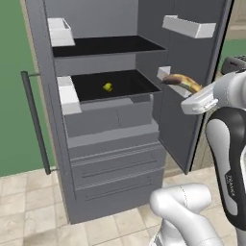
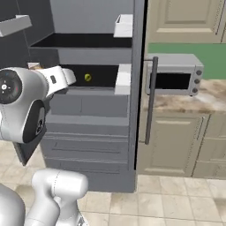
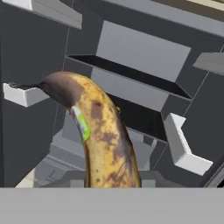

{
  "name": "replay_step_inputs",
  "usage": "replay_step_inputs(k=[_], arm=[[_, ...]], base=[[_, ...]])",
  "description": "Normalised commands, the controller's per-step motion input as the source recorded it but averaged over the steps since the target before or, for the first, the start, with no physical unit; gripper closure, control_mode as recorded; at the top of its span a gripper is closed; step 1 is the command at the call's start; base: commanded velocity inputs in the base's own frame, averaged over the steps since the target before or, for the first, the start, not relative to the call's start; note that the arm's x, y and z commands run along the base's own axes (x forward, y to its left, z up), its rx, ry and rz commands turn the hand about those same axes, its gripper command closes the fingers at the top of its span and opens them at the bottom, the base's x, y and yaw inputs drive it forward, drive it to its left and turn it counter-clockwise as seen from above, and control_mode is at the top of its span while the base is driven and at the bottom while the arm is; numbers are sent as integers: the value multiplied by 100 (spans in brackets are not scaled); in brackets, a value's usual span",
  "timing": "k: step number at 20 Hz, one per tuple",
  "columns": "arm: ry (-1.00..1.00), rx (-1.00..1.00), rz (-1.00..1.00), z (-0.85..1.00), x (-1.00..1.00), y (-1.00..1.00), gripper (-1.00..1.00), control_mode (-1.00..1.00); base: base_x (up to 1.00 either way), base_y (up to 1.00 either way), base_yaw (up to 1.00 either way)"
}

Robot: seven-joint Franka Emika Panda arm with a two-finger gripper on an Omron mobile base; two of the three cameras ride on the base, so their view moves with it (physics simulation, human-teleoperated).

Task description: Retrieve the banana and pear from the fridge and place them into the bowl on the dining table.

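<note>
Gripper (image 3: 113, 181) pinched on the banana (image 3: 98, 131), fingertips themselves hidden behind the fruit in the hand view. Banana rising from between the jaws, curved, yellow mottled with brown, dark brown tip pointing up and left, small green sticker on its side. From the left base view, same banana (image 1: 182, 82) sticking out ahead of the white wrist, held in the air just in front of the open right door, beside a white door bin (image 1: 164, 73).

Beyond it, the fridge (image 1: 115, 144) standing with both doors swung wide: black shelves inside, white bins on each door, two drawers below. On the lower black shelf, toward the middle, a small yellow-green fruit, probably the pear (image 1: 108, 87), too small to make out clearly; seen also from the right base view (image 2: 88, 77), lying apart from the gripper and well behind the banana.

Long thin handle (image 1: 36, 126) on the left door. To the right of the fridge, a beige cabinet counter carrying a steel microwave (image 2: 174, 75). Pale tiled floor (image 1: 29, 211) underneath.
</note>
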Motion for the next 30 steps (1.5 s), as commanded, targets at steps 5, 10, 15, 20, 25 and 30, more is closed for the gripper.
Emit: replay_step_inputs(k=[5, 10, 15, 20, 25, 30], arm=[[0, 0, 0, 0, 0, 0, 100, 100], [0, 0, 0, 0, 0, 0, 100, 100], [0, 0, 0, 0, 0, 0, 100, 100], [0, 0, 0, 0, 0, 0, 100, 100], [0, 0, 0, 0, 0, 0, 100, 100], [0, 0, 0, 0, 0, 0, 100, 100]], base=[[-9, 35, -32], [-20, 45, -32], [-38, 49, -32], [-35, 45, -35], [-23, 21, -35], [-12, 0, -34]])
